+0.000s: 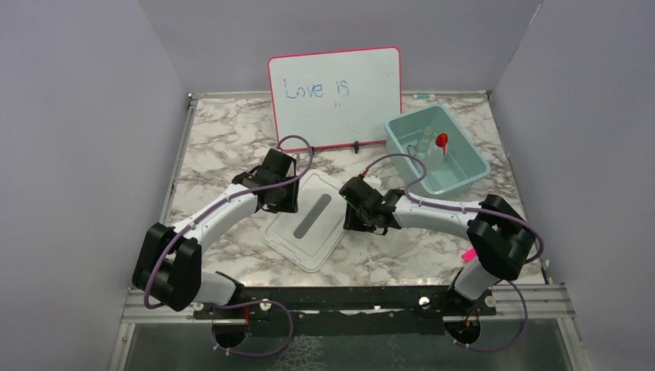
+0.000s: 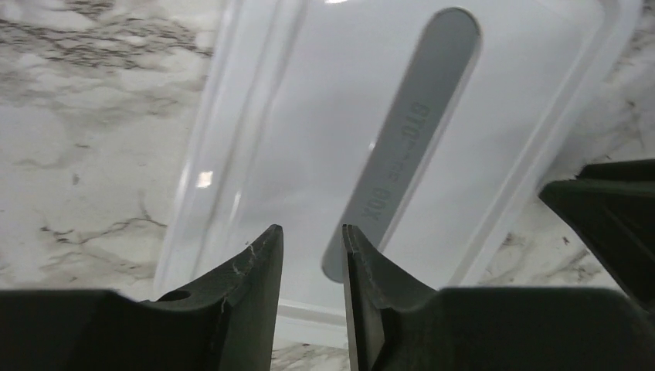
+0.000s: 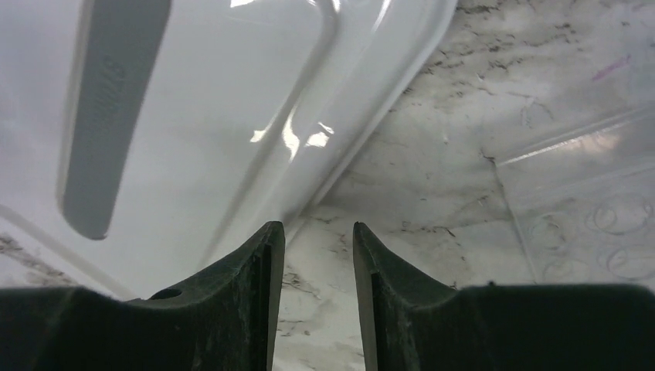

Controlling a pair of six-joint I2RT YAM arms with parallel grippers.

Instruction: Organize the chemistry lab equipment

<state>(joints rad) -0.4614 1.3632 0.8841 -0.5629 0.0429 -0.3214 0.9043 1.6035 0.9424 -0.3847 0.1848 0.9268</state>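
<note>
A teal bin (image 1: 474, 159) stands at the back right and holds the small red funnel (image 1: 442, 141) and the clear little beaker (image 1: 425, 140). Sticks, brush and tweezers cannot be made out. A white lid (image 1: 292, 239) with a grey strip (image 1: 312, 216) lies flat mid-table. My left gripper (image 1: 287, 202) is at its left edge, slightly open and empty, its fingertips (image 2: 313, 232) above the lid (image 2: 309, 116). My right gripper (image 1: 349, 219) is at its right edge, slightly open and empty, its fingertips (image 3: 318, 228) over bare marble beside the lid (image 3: 193, 116).
A pink-framed whiteboard (image 1: 335, 97) reading "Love is" stands at the back. A pink marker (image 1: 468, 254) lies by the right arm's base. Grey walls close in on both sides. The right gripper shows at the right edge of the left wrist view (image 2: 610, 209).
</note>
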